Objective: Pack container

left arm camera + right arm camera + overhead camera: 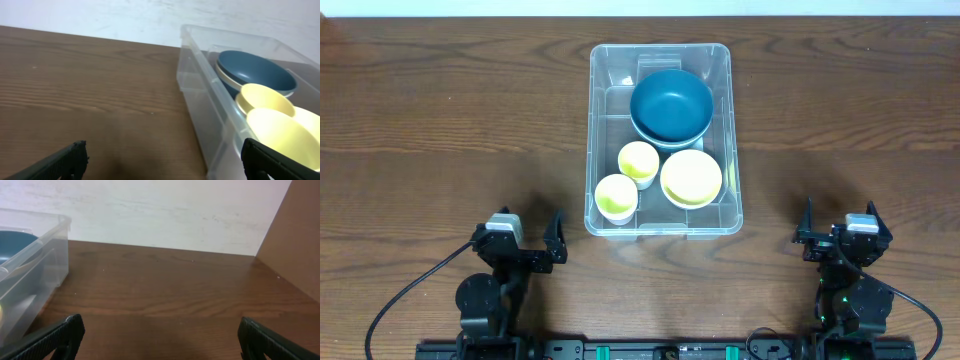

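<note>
The clear plastic container (602, 80) stands at the middle of the wooden table. Inside it a dark blue bowl (671, 105) rests nested on a pale one at the far end. Two small yellow-lined cups (638, 160) (616, 196) and a wider yellow-lined bowl (691, 177) fill the near end. My left gripper (520, 232) is open near the front edge, left of the container, with nothing between its fingers. My right gripper (843, 228) is open at the front right, also with nothing in it. The left wrist view shows the container's wall (200, 95) and the blue bowl (257, 72) to the right.
Bare wooden tabletop (440, 130) lies on both sides of the container. In the right wrist view the container's corner (45, 265) is at the left, a pale wall (165, 210) stands behind the table, and a brown panel (295, 240) rises at the right.
</note>
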Available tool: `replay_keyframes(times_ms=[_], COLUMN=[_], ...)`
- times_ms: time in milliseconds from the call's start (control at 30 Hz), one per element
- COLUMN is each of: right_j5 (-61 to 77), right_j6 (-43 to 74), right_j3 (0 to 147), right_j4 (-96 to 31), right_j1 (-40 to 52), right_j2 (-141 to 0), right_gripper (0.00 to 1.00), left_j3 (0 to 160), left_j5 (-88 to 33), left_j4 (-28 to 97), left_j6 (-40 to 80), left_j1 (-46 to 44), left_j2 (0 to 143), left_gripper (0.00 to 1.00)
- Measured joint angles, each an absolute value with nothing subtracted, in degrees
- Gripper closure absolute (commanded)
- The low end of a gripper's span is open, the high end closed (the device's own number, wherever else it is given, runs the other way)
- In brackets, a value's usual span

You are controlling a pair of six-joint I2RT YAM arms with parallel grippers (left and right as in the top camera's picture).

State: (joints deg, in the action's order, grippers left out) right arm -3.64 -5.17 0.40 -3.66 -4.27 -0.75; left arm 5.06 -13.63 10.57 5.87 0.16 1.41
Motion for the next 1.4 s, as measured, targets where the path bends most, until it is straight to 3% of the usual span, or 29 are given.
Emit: replay_keyframes(times_ms=[367,1400], right_j5=[-3.6,-3.6], right_j6=[-5.2,-5.2], right_j3=[0.4,0.4], right_j4=[-3.7,-3.7], right_j1=[-4.3,-4.3], right_j2=[-0.8,-0.8], right_gripper=[0.01,0.01], left_j3=[5.1,5.1], left_j5=[-13.8,-13.8], left_j4=[10.9,11.0], left_j6=[6.2,6.2], left_j1=[-5.7,-5.8], left_j2=[1.4,1.4], left_gripper=[0.02,0.02])
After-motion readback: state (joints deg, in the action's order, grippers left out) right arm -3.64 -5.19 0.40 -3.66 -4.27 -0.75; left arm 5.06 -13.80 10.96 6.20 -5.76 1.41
